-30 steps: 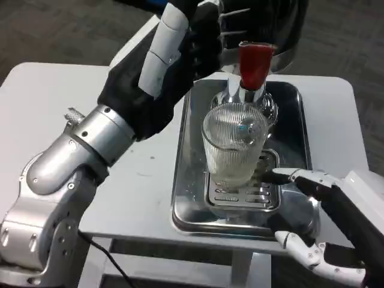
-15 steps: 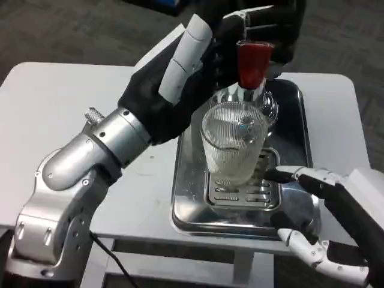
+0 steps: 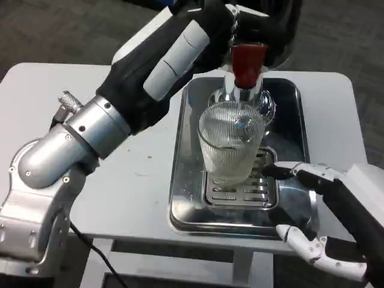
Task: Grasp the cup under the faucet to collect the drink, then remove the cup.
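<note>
Cup (image 3: 230, 144), of clear ribbed glass and cylindrical, is stood upright on the slotted metal grate (image 3: 243, 191) inside a shiny rectangular steel tray (image 3: 186, 180), directly under the chrome faucet (image 3: 240, 96) with its red lever (image 3: 246, 63). A pale liquid seems to be held in its lower part, though the ribbing blurs this. The left hand (image 3: 198, 36), black-palmed with white segments, is raised at the far side by the lever; whether the lever is touched cannot be told. The right hand (image 3: 324, 222) is kept at the near right, fingers (image 3: 300, 174) spread, one tip just beside the cup's base. Open white table (image 3: 72, 102) is left on the left side.
</note>
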Robot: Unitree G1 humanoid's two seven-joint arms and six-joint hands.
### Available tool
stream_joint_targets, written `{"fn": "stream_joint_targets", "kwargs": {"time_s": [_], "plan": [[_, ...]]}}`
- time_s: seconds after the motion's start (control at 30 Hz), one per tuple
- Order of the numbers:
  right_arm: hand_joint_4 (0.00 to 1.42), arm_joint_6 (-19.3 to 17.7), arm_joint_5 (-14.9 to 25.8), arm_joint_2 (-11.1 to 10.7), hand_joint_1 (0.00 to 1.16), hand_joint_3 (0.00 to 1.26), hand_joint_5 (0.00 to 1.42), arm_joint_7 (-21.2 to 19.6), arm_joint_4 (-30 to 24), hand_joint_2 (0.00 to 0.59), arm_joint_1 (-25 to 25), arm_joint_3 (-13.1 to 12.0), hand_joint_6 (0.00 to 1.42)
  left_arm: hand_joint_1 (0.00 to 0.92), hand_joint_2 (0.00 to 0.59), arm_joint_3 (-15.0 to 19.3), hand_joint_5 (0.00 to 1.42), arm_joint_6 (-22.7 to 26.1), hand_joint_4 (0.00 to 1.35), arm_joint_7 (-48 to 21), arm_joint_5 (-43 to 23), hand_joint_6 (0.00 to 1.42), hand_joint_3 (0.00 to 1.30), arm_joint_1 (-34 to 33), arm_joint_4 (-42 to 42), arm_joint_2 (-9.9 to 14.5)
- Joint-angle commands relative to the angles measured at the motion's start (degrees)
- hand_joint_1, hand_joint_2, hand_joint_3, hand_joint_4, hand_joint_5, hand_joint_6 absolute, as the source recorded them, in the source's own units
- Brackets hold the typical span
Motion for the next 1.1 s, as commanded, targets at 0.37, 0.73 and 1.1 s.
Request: {"fn": "stream_joint_targets", "kwargs": {"time_s": [0.37, 0.73, 1.1], "plan": [[0.25, 0.84, 0.42, 0.33, 0.42, 0.27, 0.19, -0.34, -0.33, 0.461, 0.74, 0.22, 0.15, 0.000, 0.075, -2.51, 0.10, -9.81, 0.05, -1.40, 8.16, 0.10, 0.19, 6.22, -4.14, 4.22], [0.25, 0.51, 0.58, 0.33, 0.42, 0.28, 0.20, -0.54, -0.50, 0.461, 1.38, 0.02, 0.15, 0.000, 0.084, -4.12, 0.07, -10.53, 0.01, -1.55, 7.61, 0.01, 0.17, 7.32, -3.14, 3.20], [0.25, 0.62, 0.65, 0.28, 0.42, 0.28, 0.21, -0.44, -0.60, 0.461, 1.51, -0.15, 0.15, 0.000, 0.094, -1.36, 0.09, -7.04, 0.03, -0.64, 1.11, 0.01, 0.12, 7.08, -0.16, -0.23]]}}
